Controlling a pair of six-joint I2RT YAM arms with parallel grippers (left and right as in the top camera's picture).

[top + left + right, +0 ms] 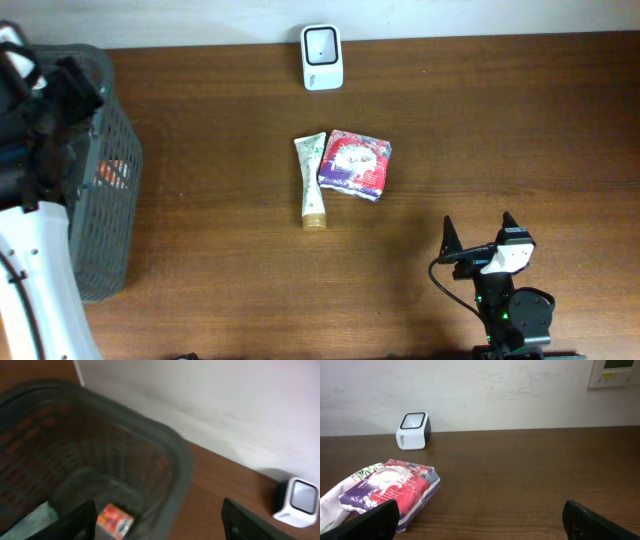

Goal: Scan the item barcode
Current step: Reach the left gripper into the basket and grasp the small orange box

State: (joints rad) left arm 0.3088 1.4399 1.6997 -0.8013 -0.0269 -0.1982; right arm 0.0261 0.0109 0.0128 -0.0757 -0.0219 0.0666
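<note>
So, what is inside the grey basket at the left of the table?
The basket holds a small orange packet and a pale green packet. The rest of its floor is blurred or cut off, so more cannot be told.

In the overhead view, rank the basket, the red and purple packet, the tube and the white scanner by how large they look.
1. The basket, by far.
2. The packet.
3. The tube and the scanner look about alike: the tube is longer and thinner, the scanner shorter and wider, so they are not ranked.
</note>
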